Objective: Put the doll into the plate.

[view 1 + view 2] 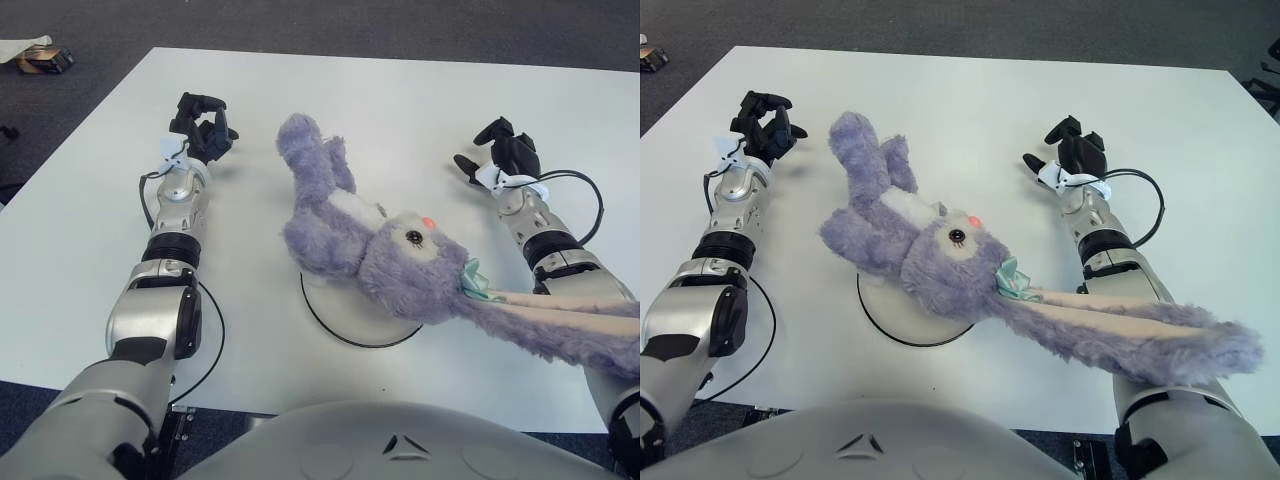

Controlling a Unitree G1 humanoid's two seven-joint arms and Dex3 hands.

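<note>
Doll (370,245): purple plush rabbit, lying face-up across the plate (345,318) near the front-centre of the white table (420,110). Body and head cover most of the plate; only the plate's front and left rim with its dark edge shows. Legs point toward the far side of the table, off the plate. One long ear trails to the right and drapes over the right forearm, its tip still over the table. Pale green bow (472,280) at the base of the ear; pink nose and dark eye face up.

Left hand (201,125): left of the doll's legs, apart from them, fingers curled inward, holding nothing.

Right hand (505,152): right of the doll, well apart from its head, fingers curled, holding nothing. A black cable (585,190) loops beside its wrist.
</note>
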